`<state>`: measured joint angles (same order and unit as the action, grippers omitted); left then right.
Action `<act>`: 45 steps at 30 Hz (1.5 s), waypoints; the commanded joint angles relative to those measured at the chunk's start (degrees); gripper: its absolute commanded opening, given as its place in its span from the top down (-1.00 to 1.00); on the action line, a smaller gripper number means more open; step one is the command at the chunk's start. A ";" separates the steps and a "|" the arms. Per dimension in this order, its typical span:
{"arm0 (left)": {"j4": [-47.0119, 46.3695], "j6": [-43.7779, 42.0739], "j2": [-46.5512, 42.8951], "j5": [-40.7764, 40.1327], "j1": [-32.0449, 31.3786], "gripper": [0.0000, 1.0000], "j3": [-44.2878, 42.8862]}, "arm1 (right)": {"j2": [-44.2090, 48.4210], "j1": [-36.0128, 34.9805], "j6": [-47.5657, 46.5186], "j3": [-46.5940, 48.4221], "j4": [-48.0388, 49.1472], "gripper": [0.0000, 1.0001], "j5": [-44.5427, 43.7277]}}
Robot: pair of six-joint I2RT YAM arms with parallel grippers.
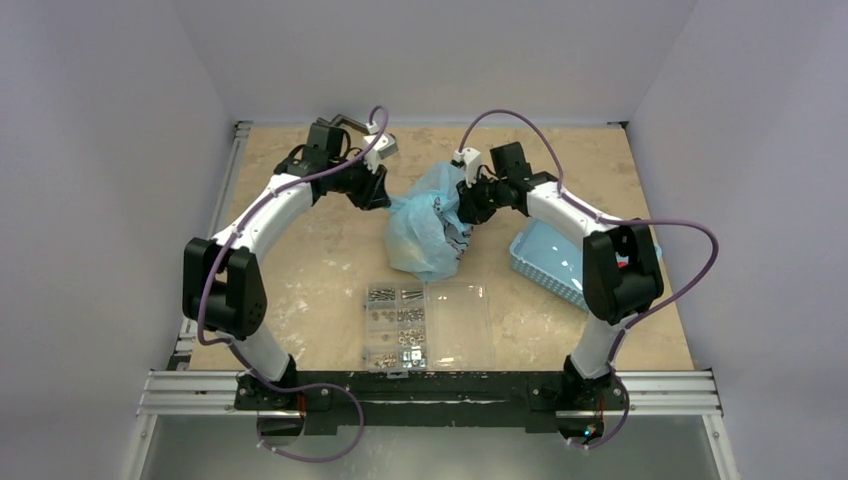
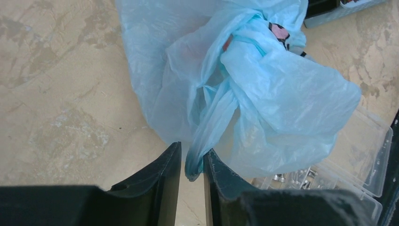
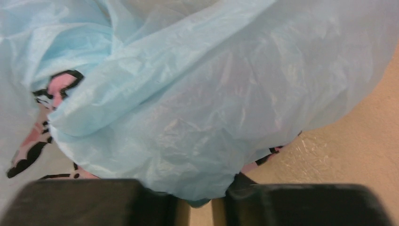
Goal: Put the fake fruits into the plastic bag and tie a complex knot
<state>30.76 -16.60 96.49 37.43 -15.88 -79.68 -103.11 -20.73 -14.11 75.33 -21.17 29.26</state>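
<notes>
The left gripper (image 2: 192, 162) has its two dark fingers (image 2: 162, 172) drawn almost together, letting go of the lower end of a twisted strand (image 2: 214, 117) of light-blue plastic. From the fingertips the strand runs up and away into a bunched gather of the plastic bag (image 2: 282, 99), whose thin skin billows out to either side of it. A scrap of the pink and black cartoon print (image 2: 280, 32) shows at the far side of that gather. Seen from above, this gripper sits at the bag's far-left shoulder, touching the plastic. The right gripper (image 3: 200, 205) is at the bag's far-right shoulder. Its fingers (image 3: 155, 202) are close together with only a thin slot between them, and a fold of darker blue plastic is nipped at their tips. The rest of the bag drapes over them and fills nearly all of that wrist view, with the print again showing at the left. The bag itself rests as a rumpled heap on the tan marbled table (image 1: 300, 260), around the middle, between the two grippers. I cannot make out what lies inside it through the plastic. Just near of the bag lies a clear compartment box (image 1: 430, 325) with small metal parts in its left cells. A blue basket (image 1: 550, 255) sits to the right, partly under the right arm.
</notes>
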 commanded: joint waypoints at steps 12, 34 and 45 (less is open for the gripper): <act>-16.47 -8.43 -4.04 -7.24 -6.62 0.35 5.36 | 2.25 -0.34 -2.09 1.66 -1.14 1.00 -0.60; -10.93 -30.26 0.86 -5.67 -7.28 0.28 4.97 | 1.42 -0.21 -4.34 3.05 -2.41 1.00 1.15; -11.14 -37.08 8.71 -4.90 -8.70 1.00 0.37 | 0.03 -0.17 -6.05 5.08 -3.89 1.00 1.20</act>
<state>20.29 -50.15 104.42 29.89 -24.21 -76.14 -103.11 -20.95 -18.50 77.25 -24.16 29.54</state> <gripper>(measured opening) 0.112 0.008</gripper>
